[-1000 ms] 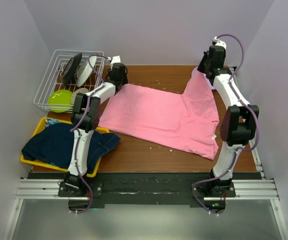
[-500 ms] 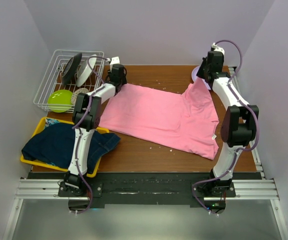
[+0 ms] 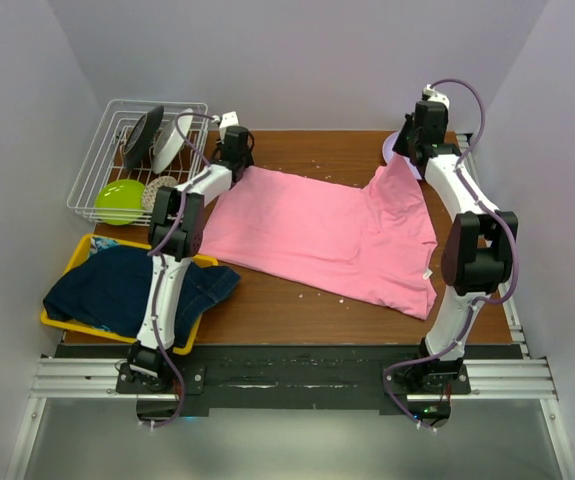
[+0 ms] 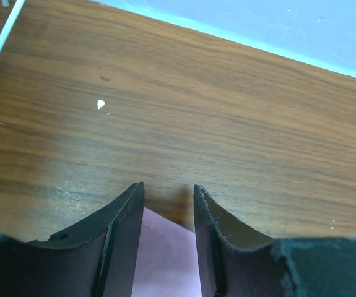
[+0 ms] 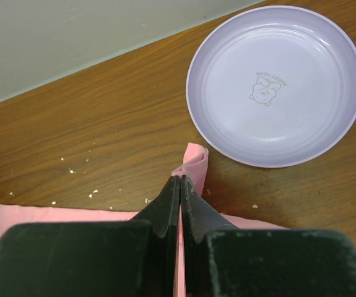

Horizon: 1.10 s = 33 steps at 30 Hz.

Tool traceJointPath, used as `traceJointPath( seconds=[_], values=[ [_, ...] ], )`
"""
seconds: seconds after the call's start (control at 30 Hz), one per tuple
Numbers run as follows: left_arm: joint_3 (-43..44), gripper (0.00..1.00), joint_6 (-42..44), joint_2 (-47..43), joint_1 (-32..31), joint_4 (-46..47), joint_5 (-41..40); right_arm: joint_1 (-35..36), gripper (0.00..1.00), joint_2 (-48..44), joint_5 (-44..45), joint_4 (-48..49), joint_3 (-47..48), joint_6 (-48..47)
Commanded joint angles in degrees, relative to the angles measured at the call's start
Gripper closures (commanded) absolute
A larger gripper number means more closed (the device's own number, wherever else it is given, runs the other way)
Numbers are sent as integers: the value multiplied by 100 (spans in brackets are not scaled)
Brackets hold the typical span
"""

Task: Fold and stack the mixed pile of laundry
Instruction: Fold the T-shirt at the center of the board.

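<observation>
A large pink T-shirt point(image 3: 327, 235) lies spread across the middle of the table. My right gripper point(image 5: 181, 179) is shut on its far right corner, and a pink fold point(image 5: 193, 158) pokes out past the fingertips; in the top view that gripper point(image 3: 403, 156) holds the corner raised. My left gripper point(image 4: 168, 189) is at the shirt's far left corner point(image 4: 165, 260), jaws apart, with the cloth lying between the fingers point(image 4: 125, 229); from above it point(image 3: 235, 152) is low on the table. A dark blue denim jacket point(image 3: 127, 290) fills the yellow tray point(image 3: 75, 258), and a turquoise cloth point(image 3: 102, 243) peeks out behind it.
A lilac plate point(image 5: 277, 86) sits on the table just beyond my right fingertips. A white wire basket point(image 3: 97, 170) at the far left holds a green bowl point(image 3: 119, 200) and dishes. Walls close in on the table on three sides.
My right gripper has shifted slightly with the shirt corner, and an edge of the plate now shows. The left arm has barely moved.
</observation>
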Motion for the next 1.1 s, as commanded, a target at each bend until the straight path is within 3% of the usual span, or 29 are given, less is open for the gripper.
traceJointPath(
  seconds=[0.0, 0.23, 0.4, 0.7, 0.9, 1.07],
  values=[
    [264, 58, -291, 23, 122, -282, -233, -35, 100, -343, 80, 67, 122, -4],
    [308, 52, -450, 32, 149, -555, -322, -52, 100, -316, 36, 23, 166, 5],
    [501, 53, -520, 128, 166, -836, -260, -79, 100, -325, 62, -4, 157, 14],
    [554, 73, -617, 199, 166, -889, -23, -96, 100, -430, 106, -65, 113, 23],
    [317, 95, -502, 15, 166, -511, 162, -123, 100, -544, 247, -135, -27, 40],
    [-173, 100, -450, -354, 175, 128, 346, -140, 100, -685, 702, -390, -142, 189]
  ],
)
